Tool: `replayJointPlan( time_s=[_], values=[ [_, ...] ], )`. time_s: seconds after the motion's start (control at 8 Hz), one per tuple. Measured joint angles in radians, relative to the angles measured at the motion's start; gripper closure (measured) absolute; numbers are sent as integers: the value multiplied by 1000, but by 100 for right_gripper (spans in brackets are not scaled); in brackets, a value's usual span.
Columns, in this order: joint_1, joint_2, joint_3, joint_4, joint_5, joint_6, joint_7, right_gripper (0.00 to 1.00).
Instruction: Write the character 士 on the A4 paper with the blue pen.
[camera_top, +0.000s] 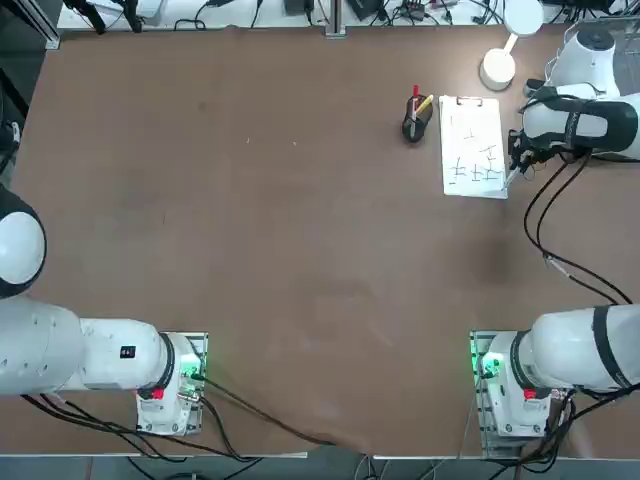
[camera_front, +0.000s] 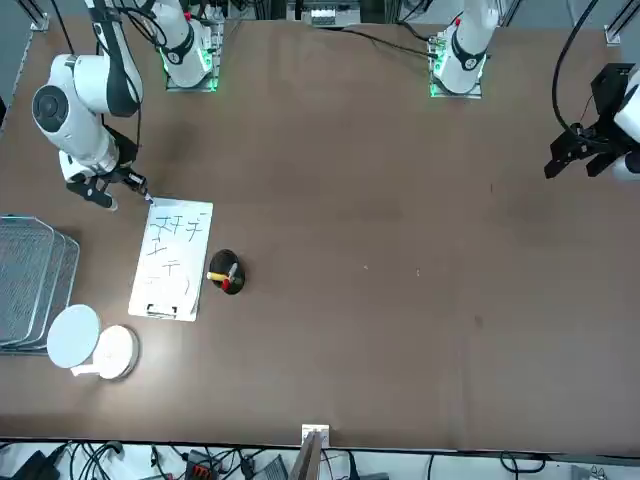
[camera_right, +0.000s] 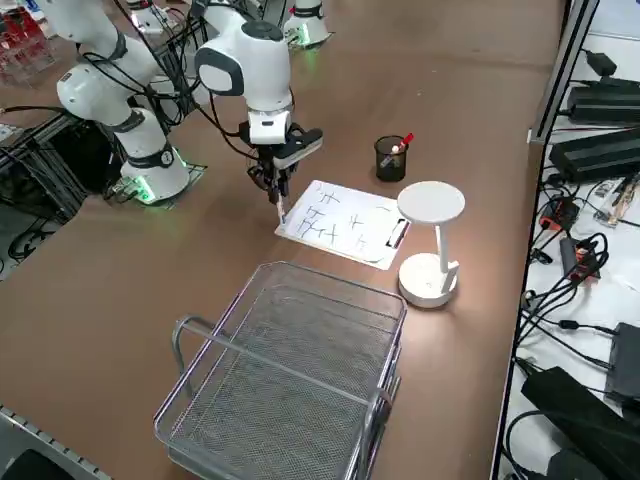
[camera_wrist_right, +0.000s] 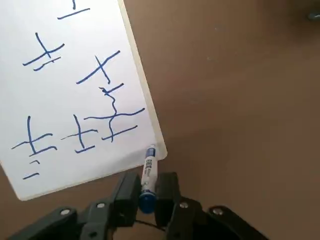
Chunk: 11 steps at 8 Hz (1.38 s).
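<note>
Brown matte tabletop (camera_top: 300, 200) | flat white A4 paper (camera_wrist_right: 75, 100) — blue-inked | fingers (camera_wrist_right: 127, 192) pinching slim blue pen (camera_wrist_right: 148, 175) — tip at sheet corner

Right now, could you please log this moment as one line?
right gripper: shut on blue pen | tip: at A4 paper corner | pen holder: beside paper

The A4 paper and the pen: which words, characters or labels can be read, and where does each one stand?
"士": handwritten in blue several times on the A4 paper; the strokes are rough, and some look nearer "土" or a plain cross.
Small dark print on the white barrel of the blue pen, held in the right gripper: too small to read.
No other readable text.
</note>
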Motion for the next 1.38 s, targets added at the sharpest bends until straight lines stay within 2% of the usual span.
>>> replayJointPlan(
  time_s=[0.5, 0.88, 1.38],
  values=[
    [0, 0, 14, 0, 0, -6, 36, 79],
    [0, 0, 53, 3, 0, -8, 77, 79],
    [0, 0, 62, 4, 0, -8, 82, 79]
  ],
)
